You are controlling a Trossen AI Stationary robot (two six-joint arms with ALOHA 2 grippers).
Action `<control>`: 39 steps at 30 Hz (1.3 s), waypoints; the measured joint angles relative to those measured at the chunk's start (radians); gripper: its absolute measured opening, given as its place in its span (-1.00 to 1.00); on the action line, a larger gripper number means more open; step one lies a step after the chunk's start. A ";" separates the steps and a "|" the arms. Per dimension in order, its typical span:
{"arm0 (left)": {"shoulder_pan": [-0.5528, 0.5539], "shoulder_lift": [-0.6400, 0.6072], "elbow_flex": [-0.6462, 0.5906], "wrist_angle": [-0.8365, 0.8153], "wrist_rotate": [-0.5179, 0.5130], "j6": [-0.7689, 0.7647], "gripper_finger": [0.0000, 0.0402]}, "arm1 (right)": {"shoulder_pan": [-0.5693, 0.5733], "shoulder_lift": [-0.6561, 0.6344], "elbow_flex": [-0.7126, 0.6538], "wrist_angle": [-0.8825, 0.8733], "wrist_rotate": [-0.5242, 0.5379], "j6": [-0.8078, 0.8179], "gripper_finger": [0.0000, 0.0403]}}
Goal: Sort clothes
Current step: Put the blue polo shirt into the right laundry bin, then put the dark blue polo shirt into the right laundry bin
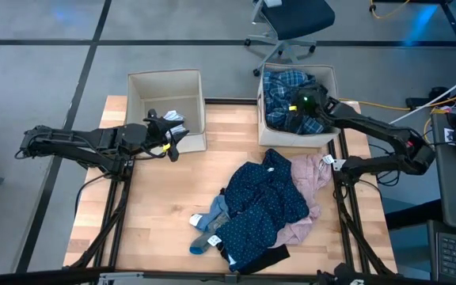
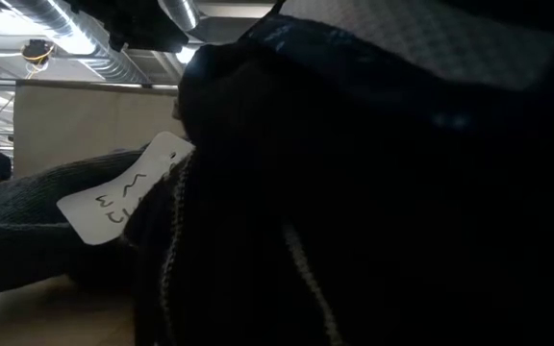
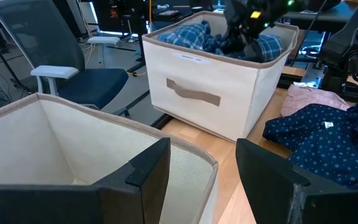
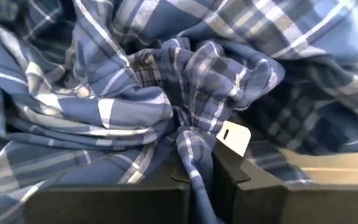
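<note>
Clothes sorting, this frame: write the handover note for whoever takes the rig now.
Right gripper: inside the right box, shut on a fold of plaid shirt.
Left gripper: open, empty, over the left box, which holds small pale pieces.
Done: plaid shirts are in the right box.
Left on the table: navy dotted fabric, pink garment, socks, black piece.

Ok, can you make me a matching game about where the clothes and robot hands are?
Things:
1. plaid shirt
2. navy dotted garment
3. pink garment
4. left hand

Places:
A. open, over the left box rim
B. on the table, biggest pile
C. inside the right box
D. beside the navy one, toward the right arm

Pairs: 1-C, 2-B, 3-D, 4-A
</note>
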 joint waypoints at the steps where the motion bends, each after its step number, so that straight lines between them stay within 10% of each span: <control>1: 0.000 0.000 0.000 0.000 0.000 0.000 -0.13 | 0.000 0.010 0.000 0.000 -0.003 0.023 -0.86; 14: 0.000 0.000 0.000 -0.002 0.002 -0.008 -0.13 | 0.000 0.025 0.022 -0.024 0.003 0.048 -0.32; 25: 0.000 0.000 0.000 -0.002 0.008 -0.008 -0.13 | 0.002 -0.115 0.309 -0.357 -0.012 0.059 0.17; 39: 0.000 0.000 0.000 -0.002 0.009 -0.005 -0.13 | 0.103 -0.260 0.378 -0.475 -0.682 0.203 0.18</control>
